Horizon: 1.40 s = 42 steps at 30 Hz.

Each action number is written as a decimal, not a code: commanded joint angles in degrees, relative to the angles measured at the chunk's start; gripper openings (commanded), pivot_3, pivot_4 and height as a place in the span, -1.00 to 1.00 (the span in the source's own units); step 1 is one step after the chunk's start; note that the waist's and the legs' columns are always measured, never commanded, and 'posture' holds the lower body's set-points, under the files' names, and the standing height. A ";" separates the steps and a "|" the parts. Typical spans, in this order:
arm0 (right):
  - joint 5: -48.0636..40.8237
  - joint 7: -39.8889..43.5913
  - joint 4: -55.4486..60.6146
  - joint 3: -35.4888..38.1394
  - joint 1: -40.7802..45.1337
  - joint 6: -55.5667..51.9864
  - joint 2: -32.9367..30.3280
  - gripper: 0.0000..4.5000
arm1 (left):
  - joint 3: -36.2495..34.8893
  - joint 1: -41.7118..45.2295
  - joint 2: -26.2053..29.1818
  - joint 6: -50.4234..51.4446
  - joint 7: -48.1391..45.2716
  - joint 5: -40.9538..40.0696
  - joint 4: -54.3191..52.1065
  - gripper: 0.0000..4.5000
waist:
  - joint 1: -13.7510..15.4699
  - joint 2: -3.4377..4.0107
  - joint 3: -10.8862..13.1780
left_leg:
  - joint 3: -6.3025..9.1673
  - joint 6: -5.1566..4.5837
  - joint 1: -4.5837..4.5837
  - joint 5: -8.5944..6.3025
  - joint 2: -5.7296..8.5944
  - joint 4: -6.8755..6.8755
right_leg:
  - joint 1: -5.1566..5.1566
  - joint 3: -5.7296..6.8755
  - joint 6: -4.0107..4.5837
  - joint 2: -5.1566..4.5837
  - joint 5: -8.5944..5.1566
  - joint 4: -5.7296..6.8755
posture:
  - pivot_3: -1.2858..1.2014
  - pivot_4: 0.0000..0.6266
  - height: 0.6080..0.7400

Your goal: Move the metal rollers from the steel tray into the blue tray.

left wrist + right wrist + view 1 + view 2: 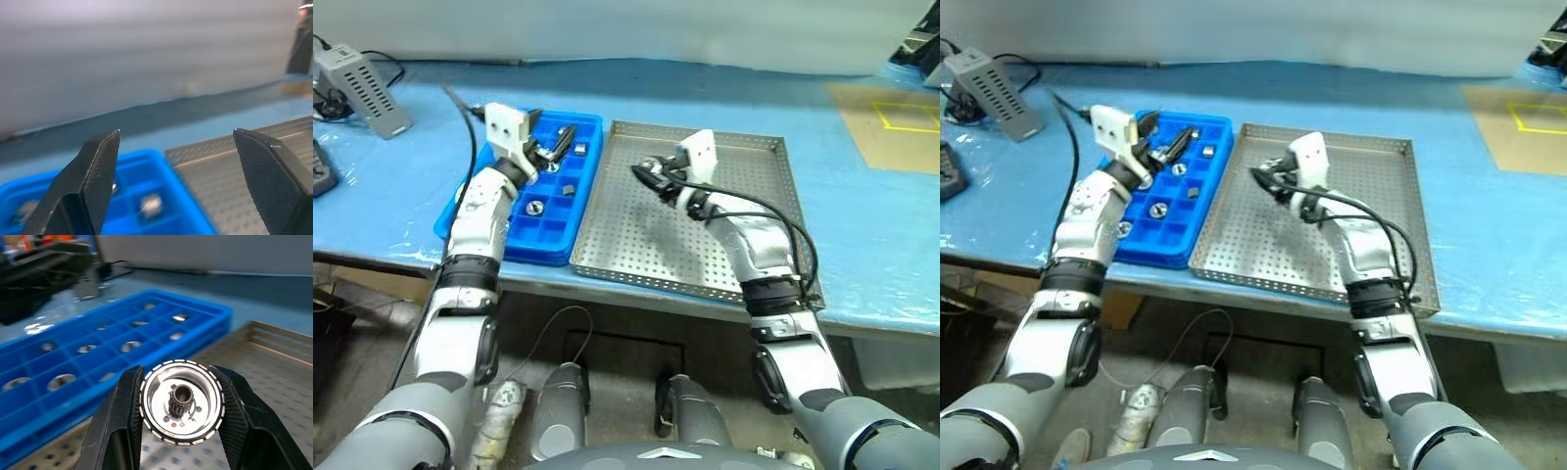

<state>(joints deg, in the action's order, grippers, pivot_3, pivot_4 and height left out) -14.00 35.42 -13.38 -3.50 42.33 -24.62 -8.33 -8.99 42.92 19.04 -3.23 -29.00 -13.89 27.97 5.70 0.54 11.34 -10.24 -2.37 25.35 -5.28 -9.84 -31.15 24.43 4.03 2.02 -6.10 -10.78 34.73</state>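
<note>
Grey box [364, 90]: a small grey unit with cables, at the far left of the desk [862, 245], apart from the work.

Left tool [551, 149]: raised over the far end of the blue tray, its two black fingers [93, 186] spread wide with nothing between them.

Blue tray [591, 149]: a gridded plastic tray lying just left of the steel tray, their long rims side by side. Several compartments already hold metal rollers [535, 207]; others near the front and far corners look free.

Steel tray [759, 220]: a perforated square tray at the middle of the desk. Its visible floor is bare, and I cannot tell whether any roller lies hidden under the right arm.

Right tool [182, 404]: pressed shut on one roller, above the left part of the steel tray and pointing toward the blue tray.

Held roller [182, 401]: a shiny round piece with a ribbed rim and a small toothed hub, pinched across its rim between the two fingers, its centre axis running along the tool toward the wrist camera.

Key relation: the blue tray lies to the left of the held roller, beyond the steel tray's left rim. The right tool carries the piece, and the left tool is nearer the tray but empty.

Judged next step: the right tool likely needs to travel further left over a free compartment before releasing.
</note>
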 commanded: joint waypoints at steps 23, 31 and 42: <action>3.27 16.91 -18.34 -6.27 9.91 11.75 1.97 -0.27 | -4.88 -14.98 4.16 14.34 10.89 -1.07 -28.83 0.74 | 10.13 0.03 0.01 | 0.43 0.23 0.50 0.03 0.04 0.09 | 0.69 0.29 -0.47 -0.15 -0.32 0.59 | 0.38 -0.52 1.00; 0.62 14.22 -14.45 -2.10 8.60 8.41 1.06 0.63 | -2.18 -10.66 2.62 13.05 8.97 -0.80 -24.77 0.74 | 9.26 0.01 0.01 | 0.42 0.43 0.59 0.16 0.04 0.08 | 0.81 0.26 -0.45 -0.12 -0.31 0.77 | 0.30 -0.52 1.00; -1.15 0.83 4.09 10.64 -0.80 2.70 -9.40 0.63 | 3.90 7.91 -6.60 2.74 -2.01 -0.17 3.32 0.74 | 4.95 -0.06 -0.04 | 0.21 0.43 0.69 0.21 0.07 -0.16 | 0.54 0.12 -0.34 -0.10 -0.02 0.43 | -0.02 -0.52 1.00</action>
<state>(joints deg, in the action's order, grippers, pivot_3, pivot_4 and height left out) -13.70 38.18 -14.31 4.91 42.69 -20.90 -16.97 -5.63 48.33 12.73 2.50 -29.16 -14.22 28.86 10.65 0.48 11.30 -10.03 -1.94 26.03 -5.07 -9.76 -31.32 24.92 4.14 1.60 -6.20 -10.73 35.04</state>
